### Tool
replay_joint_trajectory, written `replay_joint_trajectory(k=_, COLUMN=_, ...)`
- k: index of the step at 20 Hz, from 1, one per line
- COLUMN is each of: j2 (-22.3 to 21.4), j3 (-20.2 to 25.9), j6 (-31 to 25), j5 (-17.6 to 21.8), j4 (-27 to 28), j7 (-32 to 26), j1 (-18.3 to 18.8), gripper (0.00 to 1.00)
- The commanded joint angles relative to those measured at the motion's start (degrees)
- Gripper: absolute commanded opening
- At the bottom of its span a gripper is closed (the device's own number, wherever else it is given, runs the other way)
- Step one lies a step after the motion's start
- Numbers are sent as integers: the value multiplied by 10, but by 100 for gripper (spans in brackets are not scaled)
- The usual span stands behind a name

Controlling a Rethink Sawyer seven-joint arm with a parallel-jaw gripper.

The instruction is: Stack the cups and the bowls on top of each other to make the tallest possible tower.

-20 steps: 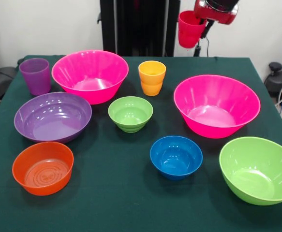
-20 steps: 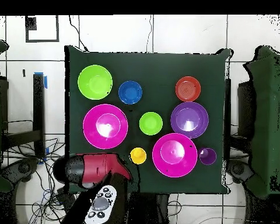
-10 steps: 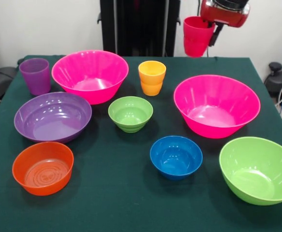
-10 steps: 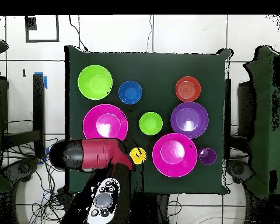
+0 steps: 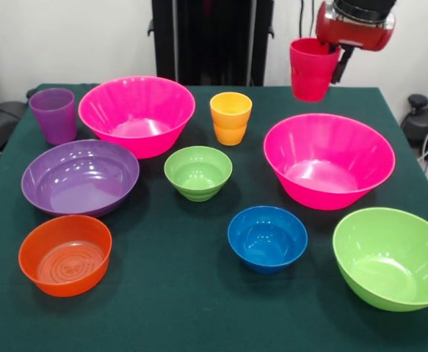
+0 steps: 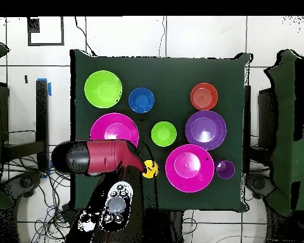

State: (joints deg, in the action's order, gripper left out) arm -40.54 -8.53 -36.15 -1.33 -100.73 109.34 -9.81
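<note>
From left to right, we judge the purple cup [image 5: 53, 115], yellow-orange cup [image 5: 230, 118] and red cup [image 5: 310, 70] light, stiff, slick and best taken at the rim, as the gripper [image 5: 336, 59] holds the red one clamped aloft far right above the table [image 5: 184, 308].

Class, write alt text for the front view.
The gripper holds a red cup in the air above the green table, behind a large pink bowl. Nine other bright bowls and cups stand separately, unstacked.
</note>
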Motion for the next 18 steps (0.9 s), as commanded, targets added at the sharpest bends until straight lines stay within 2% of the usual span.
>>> replay_joint_trajectory(k=1, j2=67, j3=95, j6=103, j5=15, j4=30, j7=13, j1=26, gripper=0)
replay_joint_trajectory(k=7, j2=124, j3=76, j6=110, j5=24, j4=96, j7=31, j1=13, gripper=0)
replay_joint_trajectory(k=11, j2=162, j3=81, j6=114, j5=11, j4=129, j7=34, j1=17, gripper=0)
replay_joint_trajectory(k=18, j2=185, j3=68, j6=67, j5=-10, j4=168, j7=63, j1=-3, gripper=0)
